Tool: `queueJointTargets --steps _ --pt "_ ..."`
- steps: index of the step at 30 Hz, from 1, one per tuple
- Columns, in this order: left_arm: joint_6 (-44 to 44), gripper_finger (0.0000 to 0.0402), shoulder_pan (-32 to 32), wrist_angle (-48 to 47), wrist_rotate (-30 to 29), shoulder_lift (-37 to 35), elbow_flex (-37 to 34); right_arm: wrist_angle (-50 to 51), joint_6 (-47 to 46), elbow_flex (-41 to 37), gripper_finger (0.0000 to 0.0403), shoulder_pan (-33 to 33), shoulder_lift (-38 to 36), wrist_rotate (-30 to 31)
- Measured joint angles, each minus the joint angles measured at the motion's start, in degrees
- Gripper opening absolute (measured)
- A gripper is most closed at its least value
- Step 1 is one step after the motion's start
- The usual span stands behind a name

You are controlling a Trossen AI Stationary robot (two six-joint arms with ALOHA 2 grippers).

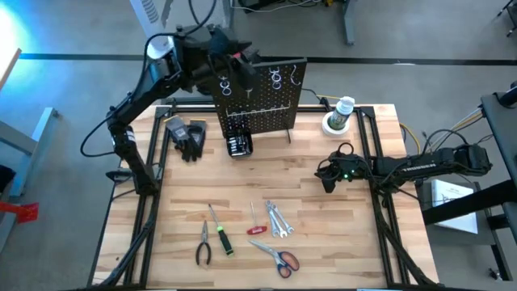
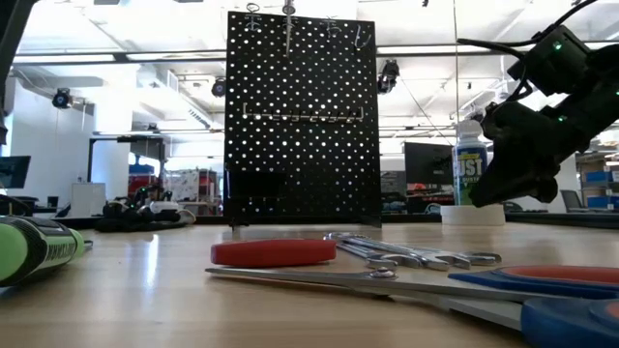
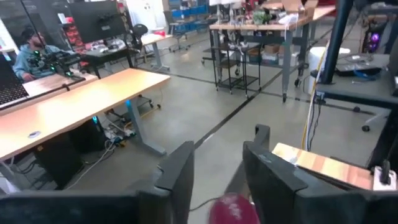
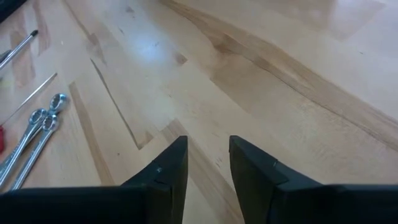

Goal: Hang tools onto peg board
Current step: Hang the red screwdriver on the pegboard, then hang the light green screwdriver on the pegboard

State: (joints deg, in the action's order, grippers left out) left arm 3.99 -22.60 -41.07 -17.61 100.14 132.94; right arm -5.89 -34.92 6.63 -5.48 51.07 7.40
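Observation:
The black peg board [image 1: 266,101] stands upright at the table's far side. My left gripper [image 3: 217,165] is raised at the board's top edge [image 1: 236,66], pointing about level, and is open. The round end of a red screwdriver handle [image 3: 233,210] shows low between its fingers. The screwdriver's shaft [image 2: 288,34] hangs down the board's face from a holder at the top. Pliers [image 1: 203,244], a green screwdriver [image 1: 220,232], a small red tool [image 1: 255,229], wrenches [image 1: 277,219] and scissors [image 1: 279,258] lie flat near the front edge. My right gripper [image 1: 329,176] waits open at the right. My left gripper has the red handle's top end [image 3: 231,205] between its two fingers, which come level from the board's left. I cannot tell whether either finger [image 3: 177,180] touches the handle. The screwdriver hangs upright on the board.
Black gloves [image 1: 190,137] and a small black box of bits [image 1: 239,145] lie at the board's foot. A spray can [image 1: 343,111] stands on a white roll at the far right. Bare wood [image 4: 249,68] lies under my right gripper [image 4: 208,155].

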Motion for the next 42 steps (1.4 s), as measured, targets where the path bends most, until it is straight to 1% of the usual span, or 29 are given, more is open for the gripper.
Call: queueJointTargets --steps 3,6,9,11,14,17,20,23,27,32,35,36,39,40,42 --pt "1.0 0.0156 -0.2 1.0 0.0 0.0 0.0 0.0 0.0 0.0 0.0106 0.0 0.0 0.0" --pt "2.8 0.0178 -0.2 1.9 0.1 -0.5 1.6 -0.1 -0.4 0.0 0.0110 0.0 0.0 0.0" --pt "4.7 0.0197 -0.2 4.0 0.1 -2.7 1.6 -0.2 -1.0 0.0 0.0114 0.0 0.0 -0.1" --pt "5.8 0.0208 -0.3 3.7 0.0 -4.0 1.6 -0.3 -1.0 0.0 0.0117 0.0 0.0 -0.1" --pt "6.0 0.0219 -0.2 0.2 0.0 -5.8 1.5 -0.4 -1.0 0.0 0.0119 0.0 0.0 -0.1" --pt "5.6 0.0221 0.0 -6.2 0.2 -8.1 1.1 -0.6 -1.1 0.0 0.0119 0.0 0.0 0.0" --pt "3.5 0.0217 0.7 -9.7 0.1 -10.6 -1.8 -1.1 -0.9 0.0 0.0114 0.0 0.0 0.4" --pt "3.1 0.0211 2.9 -6.7 0.0 -13.7 -9.8 -3.0 0.4 0.0 0.0113 0.0 0.0 1.6" --pt "3.4 0.0204 5.7 2.2 0.5 -21.0 -24.4 -6.8 1.9 0.0 0.0121 0.0 0.0 0.8" --pt "3.4 0.0200 8.8 16.4 0.0 -34.6 -45.4 -10.0 3.9 0.1 0.0130 0.4 0.0 -3.8" --pt "2.1 0.0200 10.6 23.6 0.2 -41.4 -58.1 -12.1 6.0 0.1 0.0130 0.4 0.0 -6.6" --pt "1.3 0.0200 11.2 25.7 0.2 -43.6 -62.3 -13.5 7.5 0.1 0.0130 0.4 0.0 -8.1" --pt "-1.0 0.0200 13.1 33.4 0.1 -49.6 -73.7 -20.0 14.4 0.1 0.0131 0.4 0.0 -15.4" --pt "-1.9 0.0200 13.8 35.8 0.1 -51.2 -77.5 -22.6 16.4 0.1 0.0131 0.4 0.0 -17.0" --pt "-3.4 0.0199 15.3 40.8 0.1 -53.3 -84.3 -27.2 20.1 0.1 0.0128 0.4 0.0 -18.0"
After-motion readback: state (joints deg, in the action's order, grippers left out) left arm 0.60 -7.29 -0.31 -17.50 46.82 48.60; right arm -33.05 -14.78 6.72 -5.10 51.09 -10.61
